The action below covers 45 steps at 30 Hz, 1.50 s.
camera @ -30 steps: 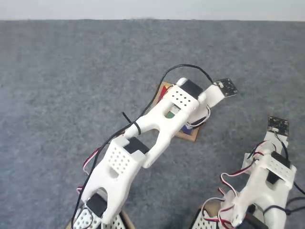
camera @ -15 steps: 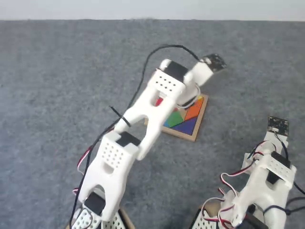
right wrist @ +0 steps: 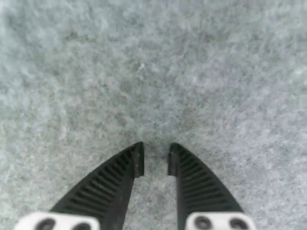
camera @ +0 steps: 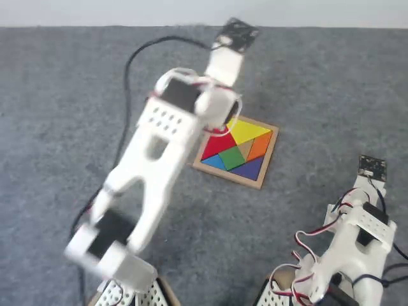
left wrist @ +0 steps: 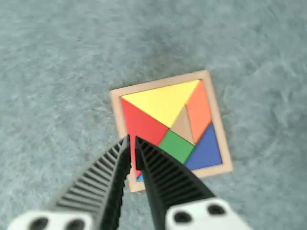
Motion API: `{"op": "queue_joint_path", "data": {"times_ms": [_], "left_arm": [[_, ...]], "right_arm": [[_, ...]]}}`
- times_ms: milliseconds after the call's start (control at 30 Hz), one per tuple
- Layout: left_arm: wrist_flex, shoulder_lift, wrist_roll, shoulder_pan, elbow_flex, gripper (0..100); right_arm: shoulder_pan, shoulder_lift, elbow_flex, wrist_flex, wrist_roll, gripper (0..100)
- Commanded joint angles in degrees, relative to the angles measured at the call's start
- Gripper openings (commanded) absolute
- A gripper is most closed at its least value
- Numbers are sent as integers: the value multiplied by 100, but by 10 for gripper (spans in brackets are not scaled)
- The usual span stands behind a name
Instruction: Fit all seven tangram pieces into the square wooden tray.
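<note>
The square wooden tray (camera: 226, 176) lies on the grey carpet with coloured tangram pieces flat inside it. I see a yellow triangle (left wrist: 160, 101), a red triangle (left wrist: 139, 127), a green square (left wrist: 176, 145), an orange piece (left wrist: 199, 112), a tan triangle (left wrist: 183, 128) and a blue triangle (left wrist: 206, 151). My left gripper (left wrist: 132, 140) hangs high above the tray's (left wrist: 116, 110) red corner, shut and holding nothing. The left arm (camera: 172, 127) is raised over the tray's left side. My right gripper (right wrist: 155, 159) sits low over bare carpet, fingers slightly apart and empty.
The right arm (camera: 357, 242) is folded near the front right corner, well away from the tray. Grey carpet (camera: 76, 95) surrounds the tray on all sides. The arms' bases stand at the near edge.
The left arm has lifted up and swung back to the left, still above the tray, uncovering the pieces inside. The right arm has not moved.
</note>
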Motion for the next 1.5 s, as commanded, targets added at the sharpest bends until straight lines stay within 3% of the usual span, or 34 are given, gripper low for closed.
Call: {"op": "queue_joint_path", "data": {"times_ms": [0, 100, 200, 433, 667, 733, 833, 1067, 1233, 1333, 1467], "left_arm": [[-2716, -2804, 325, -756, 4338, 13], [-4158, -4431, 237, -1266, 6642, 14], [-4730, -5925, -237, -1495, 8119, 14], [-3323, -8695, -677, -1662, 9411, 15], [-2699, -10813, -862, -1978, 10484, 15], [-2708, -10901, -1011, -2180, 10738, 15], [-2699, -10637, -1081, -2576, 10809, 15], [-2611, -10585, -1081, -3631, 10809, 15], [-1714, -10602, -1081, -4255, 10809, 15], [-677, -10611, -1090, -4352, 10809, 15], [-668, -10725, -1073, -4352, 10809, 15]], "right_arm": [[-101, -101, 0, -101, 62, 61], [-251, -101, 0, -101, 62, 61], [-303, -277, 0, -101, 70, 29], [-523, -2352, 905, 4, 70, 8], [-1253, -6431, 2154, 1613, 88, 9], [-1323, -7363, 2409, 2018, 246, 9], [-1596, -6835, 2453, 1833, 607, 9], [-2018, -6369, 2593, 1473, 642, 9], [-2018, -6369, 2593, 1455, 633, 9], [-2018, -6369, 2593, 1473, 633, 9], [-2018, -6369, 2593, 1481, 633, 9]]}}
